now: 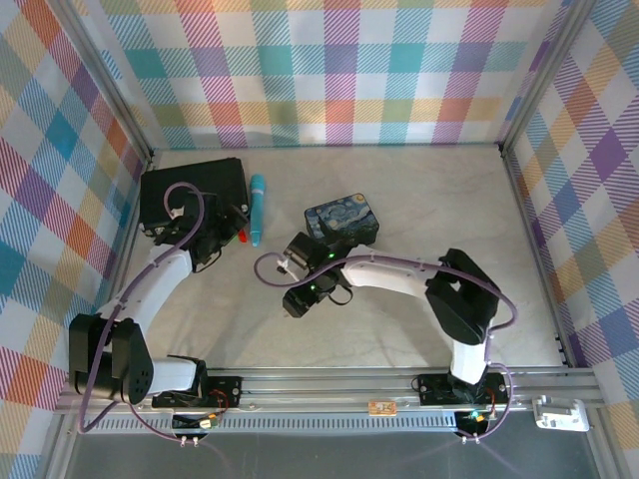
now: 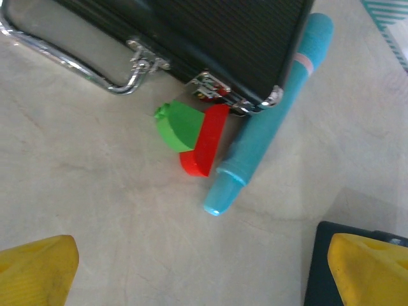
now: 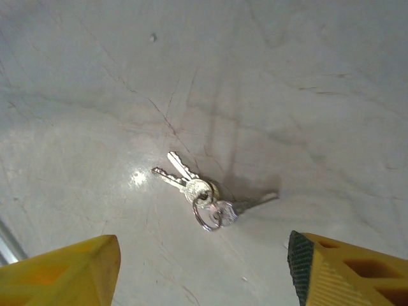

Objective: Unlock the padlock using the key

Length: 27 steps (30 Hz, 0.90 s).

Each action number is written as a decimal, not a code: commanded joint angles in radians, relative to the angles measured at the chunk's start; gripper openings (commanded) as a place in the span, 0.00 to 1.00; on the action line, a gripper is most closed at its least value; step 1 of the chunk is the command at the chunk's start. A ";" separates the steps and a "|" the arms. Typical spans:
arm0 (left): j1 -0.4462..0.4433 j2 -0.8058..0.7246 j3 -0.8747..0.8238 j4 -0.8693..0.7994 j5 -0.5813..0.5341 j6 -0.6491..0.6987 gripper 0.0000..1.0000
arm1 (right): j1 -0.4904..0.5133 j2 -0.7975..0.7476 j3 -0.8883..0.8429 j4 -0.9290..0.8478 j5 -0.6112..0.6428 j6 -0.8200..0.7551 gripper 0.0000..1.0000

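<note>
We judge the key pick-up is in hand: right fingers (image 3: 64,274) stand apart above the key (image 3: 180,167), ringed near the bench's (image 3: 287,76) middle, left fingers (image 2: 38,268) wide apart; next, lower squarely and pinch its thin blade.

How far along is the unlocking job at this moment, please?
Done: nothing that shows yet. The key, on a ring with others, lies flat on the table. In hand: the right gripper hovers over it, jaws open on either side, not touching. The left gripper, also open, faces the green block and red block by the black case. Left: grasp the key, then the whole unlocking.
</note>
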State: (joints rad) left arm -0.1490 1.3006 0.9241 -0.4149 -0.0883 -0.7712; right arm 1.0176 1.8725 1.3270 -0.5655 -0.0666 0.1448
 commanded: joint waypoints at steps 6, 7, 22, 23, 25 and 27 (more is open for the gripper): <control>0.060 -0.083 -0.055 0.001 0.015 0.018 1.00 | 0.040 0.112 0.090 0.017 0.086 -0.036 0.65; 0.078 -0.089 -0.061 0.001 0.025 0.012 1.00 | 0.040 0.125 0.104 0.017 0.087 -0.042 0.63; 0.161 0.036 -0.022 -0.055 0.230 0.036 1.00 | 0.046 0.143 0.021 0.010 0.109 -0.073 0.49; 0.161 0.030 -0.030 -0.037 0.237 0.033 1.00 | 0.047 0.133 0.000 0.010 0.109 -0.070 0.48; 0.161 0.013 -0.047 -0.007 0.248 0.021 1.00 | 0.049 0.110 -0.042 0.015 0.117 -0.061 0.47; 0.161 -0.003 -0.058 0.007 0.249 0.013 1.00 | 0.051 0.091 -0.075 0.019 0.125 -0.053 0.47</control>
State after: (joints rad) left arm 0.0017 1.3357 0.8795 -0.4313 0.1276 -0.7517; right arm 1.0595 1.9812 1.3128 -0.4618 0.0444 0.0818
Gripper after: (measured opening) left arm 0.996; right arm 0.468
